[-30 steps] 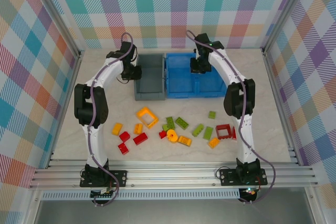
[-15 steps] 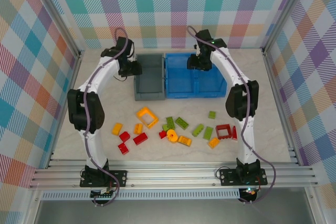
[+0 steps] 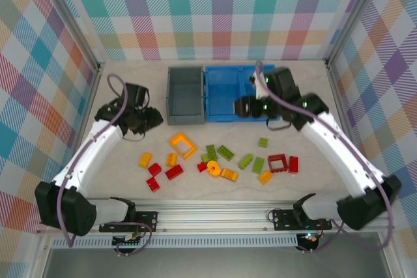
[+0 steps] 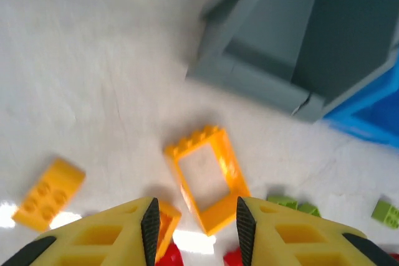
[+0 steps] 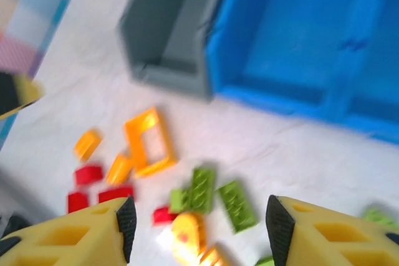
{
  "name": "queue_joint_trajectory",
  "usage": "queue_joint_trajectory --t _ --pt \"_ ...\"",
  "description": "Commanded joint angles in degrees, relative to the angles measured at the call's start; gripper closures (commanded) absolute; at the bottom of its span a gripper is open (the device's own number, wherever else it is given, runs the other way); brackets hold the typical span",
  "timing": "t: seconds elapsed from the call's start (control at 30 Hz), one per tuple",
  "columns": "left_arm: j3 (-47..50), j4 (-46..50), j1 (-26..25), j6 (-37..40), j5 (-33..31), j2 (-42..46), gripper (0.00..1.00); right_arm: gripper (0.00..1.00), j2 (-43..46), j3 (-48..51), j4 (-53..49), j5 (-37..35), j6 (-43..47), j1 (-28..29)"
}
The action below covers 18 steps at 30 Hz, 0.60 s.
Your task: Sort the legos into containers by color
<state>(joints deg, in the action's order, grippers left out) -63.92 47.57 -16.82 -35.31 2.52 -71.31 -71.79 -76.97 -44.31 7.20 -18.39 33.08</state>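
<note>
Red, yellow-orange and green legos lie scattered across the near half of the table, among them an orange frame, a round yellow piece and a red frame. The grey bin and the blue bin stand side by side at the back. My left gripper hangs left of the grey bin. It is open and empty, with the orange frame on the table below it. My right gripper is at the blue bin's front wall, open and empty, above green bricks and the round yellow piece.
The grey bin and a corner of the blue bin lie beyond the left fingers. A yellow brick sits to their left. Metal posts and chequered walls close in the table on three sides.
Both arms have drawn back from over the bins toward the legos, and both grippers have gone from shut to open. The loose legos on the table have not moved.
</note>
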Motion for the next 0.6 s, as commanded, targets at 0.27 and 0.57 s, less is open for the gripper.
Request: queue_joint_trajectory --t 0.27,0.57 --pt "13.47 -13.29 -9.71 -17.2 -0.12 -3.0 0.57 0.32 18.05 25.99 15.09 0.97 -9.22 21.24" --pt "14.13 -15.93 -9.76 -17.84 -4.46 -11.73 0.65 0.33 16.43 23.84 13.82 -1.23 -9.43 22.87"
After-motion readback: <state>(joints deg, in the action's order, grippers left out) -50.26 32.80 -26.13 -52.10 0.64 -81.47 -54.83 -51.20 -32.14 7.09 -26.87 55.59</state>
